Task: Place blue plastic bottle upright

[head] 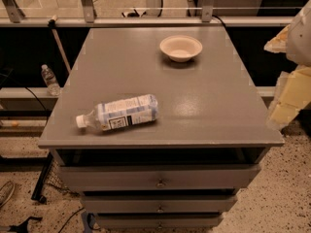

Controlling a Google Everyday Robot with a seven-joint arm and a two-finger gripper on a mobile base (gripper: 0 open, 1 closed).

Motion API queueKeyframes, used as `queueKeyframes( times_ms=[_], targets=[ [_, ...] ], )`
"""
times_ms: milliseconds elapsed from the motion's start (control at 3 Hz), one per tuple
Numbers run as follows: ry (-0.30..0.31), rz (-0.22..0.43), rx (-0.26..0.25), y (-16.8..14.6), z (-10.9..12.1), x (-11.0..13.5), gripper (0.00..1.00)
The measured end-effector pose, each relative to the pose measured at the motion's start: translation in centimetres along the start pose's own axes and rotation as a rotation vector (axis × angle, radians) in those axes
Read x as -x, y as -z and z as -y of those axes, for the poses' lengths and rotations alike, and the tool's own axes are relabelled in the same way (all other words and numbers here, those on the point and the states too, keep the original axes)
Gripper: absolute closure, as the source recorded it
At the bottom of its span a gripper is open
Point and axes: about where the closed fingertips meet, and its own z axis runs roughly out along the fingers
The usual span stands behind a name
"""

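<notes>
The grey table [209, 106] carries the blue plastic bottle [124, 112] on its side front-left, cap leftward, and a bowl [181, 48] near the back; the gripper [285, 101] hangs beyond its right edge

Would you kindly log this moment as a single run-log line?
blue plastic bottle: on its side, cap left, table front | bowl: table rear | pincer: right frame edge, apart from bottle | upright: not yet

Tabletop [204, 101] middle free; bowl [181, 48] far; claw [287, 97] off right edge.
</notes>
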Motion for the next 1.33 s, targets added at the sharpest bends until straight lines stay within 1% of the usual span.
queueKeyframes(
  times_ms=[333, 1000, 1333],
  targets=[
    [0.0, 0.0, 0.0, 0.0, 0.0, 0.0, 0.0],
    [0.257, 0.037, 0.063, -3.3, 2.5, 7.4, 0.0],
    [0.38, 0.048, 0.12, -5.9, 2.7, 11.4, 0.0]
  ],
)
